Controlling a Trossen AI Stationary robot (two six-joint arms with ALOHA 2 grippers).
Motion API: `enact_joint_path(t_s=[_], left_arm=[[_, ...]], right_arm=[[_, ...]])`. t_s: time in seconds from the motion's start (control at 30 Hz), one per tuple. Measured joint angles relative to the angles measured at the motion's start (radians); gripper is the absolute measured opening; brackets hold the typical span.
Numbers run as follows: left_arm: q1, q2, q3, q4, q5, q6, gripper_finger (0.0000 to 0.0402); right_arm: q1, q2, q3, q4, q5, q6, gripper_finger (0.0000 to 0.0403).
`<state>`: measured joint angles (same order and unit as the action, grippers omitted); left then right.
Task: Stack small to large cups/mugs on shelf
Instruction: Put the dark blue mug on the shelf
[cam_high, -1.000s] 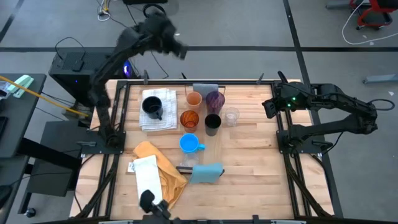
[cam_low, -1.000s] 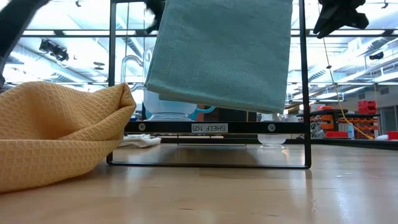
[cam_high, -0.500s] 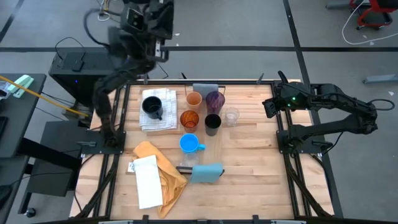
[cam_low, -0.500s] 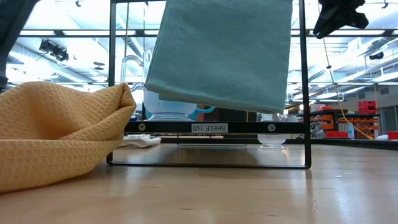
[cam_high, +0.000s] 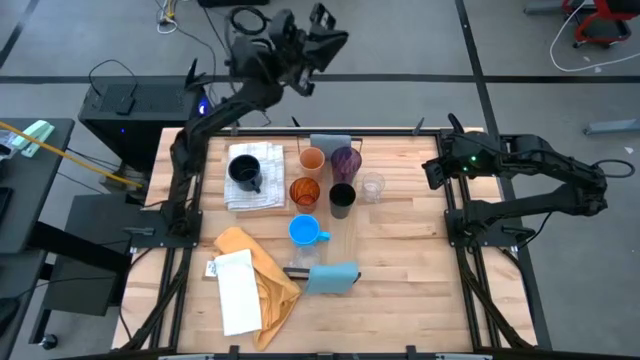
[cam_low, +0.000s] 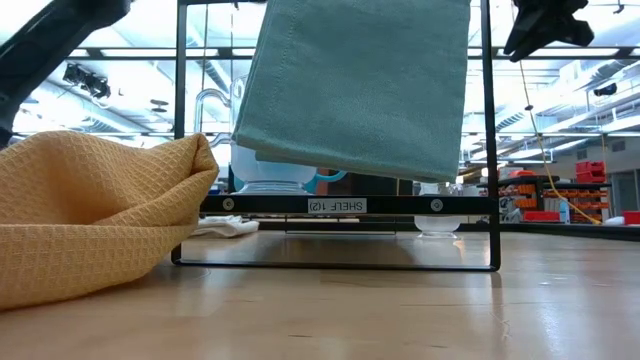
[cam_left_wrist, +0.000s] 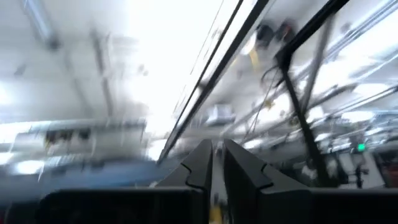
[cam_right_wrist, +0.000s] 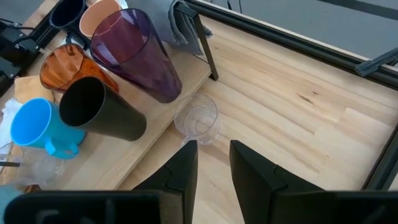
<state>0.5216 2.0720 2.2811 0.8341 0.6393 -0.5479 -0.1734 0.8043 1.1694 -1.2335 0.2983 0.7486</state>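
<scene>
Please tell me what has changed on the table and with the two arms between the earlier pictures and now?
Only the left arm moved. Raised beyond the table's far edge, it kept swinging, and its left gripper now points toward the right side of the high view, holding nothing. The right gripper stayed parked at the right edge. The cups, such as the blue mug and black cup, did not move.

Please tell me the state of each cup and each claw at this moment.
orange cup: upright, empty
purple cup: upright
amber cup: upright
black cup: upright
blue mug: upright
navy mug: upright on white towel
clear glass: upright, empty
left claw: raised, nearly shut, empty
right claw: open, empty
</scene>
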Motion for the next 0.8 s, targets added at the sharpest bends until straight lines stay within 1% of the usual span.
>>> enact_joint_path(t_s=[0.07,0.1,0.13,0.27,0.33,0.37,0.47,0.6,0.7,0.8], left_arm=[[0.023,0.000,-0.054,0.015,0.006,-0.013,0.0043],[0.028,0.000,-0.088,0.055,0.001,-0.013,0.0042],[0.033,-0.006,-0.127,0.111,-0.025,-0.018,0.0040],[0.032,-0.051,-0.312,0.452,-0.184,-0.052,0.0029],[0.033,-0.069,-0.409,0.588,-0.229,-0.062,0.0023],[0.033,-0.081,-0.456,0.624,-0.238,-0.066,0.0020],[0.049,-0.152,-0.614,0.644,-0.235,-0.066,0.0013],[0.080,-0.295,-0.877,0.640,-0.228,-0.037,0.0011],[0.119,-0.424,-1.080,0.549,-0.227,-0.011,0.0018],[0.162,-0.573,-1.245,0.375,-0.229,0.031,0.0022]], right_arm=[[0.000,-0.002,0.000,0.000,0.000,0.000,0.0100],[0.000,-0.002,0.000,0.000,0.000,0.000,0.0100],[0.000,-0.002,0.000,0.000,0.000,0.000,0.0100],[0.000,-0.008,0.000,-0.001,0.000,0.005,0.0100],[0.000,-0.010,0.000,-0.009,0.000,0.015,0.0100],[0.000,-0.011,0.000,-0.012,0.000,0.015,0.0100],[0.000,-0.013,0.000,-0.015,0.000,0.018,0.0100],[0.000,-0.012,0.000,-0.016,0.000,0.020,0.0100],[0.000,-0.013,0.000,-0.016,0.000,0.037,0.0100],[0.000,-0.013,0.000,-0.016,0.000,0.038,0.0100]])
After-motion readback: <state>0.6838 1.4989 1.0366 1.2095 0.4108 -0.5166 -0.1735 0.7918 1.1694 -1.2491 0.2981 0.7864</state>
